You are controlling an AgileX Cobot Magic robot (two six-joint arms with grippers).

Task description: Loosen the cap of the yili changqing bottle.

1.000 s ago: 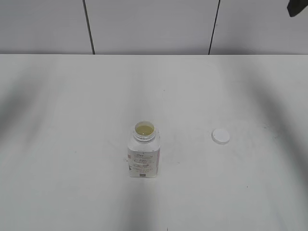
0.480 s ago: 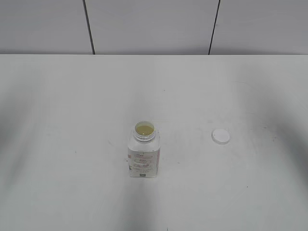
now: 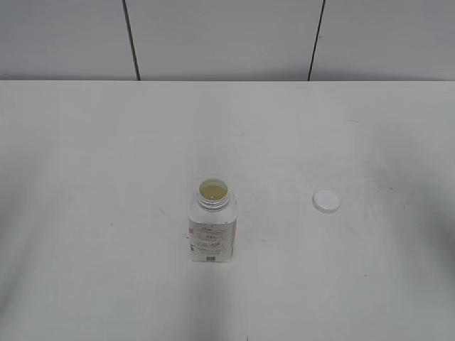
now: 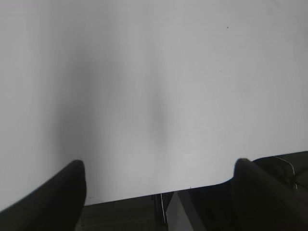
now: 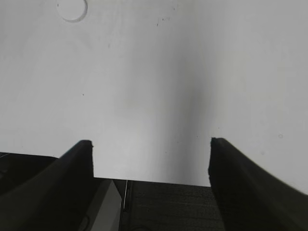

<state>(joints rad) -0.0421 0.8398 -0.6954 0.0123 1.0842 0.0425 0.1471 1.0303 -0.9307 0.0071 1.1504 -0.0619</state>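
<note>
Exterior view shows the right arm gone from the frame's corner, both grippers' jaws spread apart and empty, while the cap (image 3: pixel 326 202) lies off, right of the open yili changqing bottle (image 3: pixel 212 231): apparently done.

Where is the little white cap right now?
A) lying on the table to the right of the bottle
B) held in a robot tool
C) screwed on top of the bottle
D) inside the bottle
A: the cap lies flat on the table, apart from the bottle, whose neck is open and shows yellowish contents.
</note>
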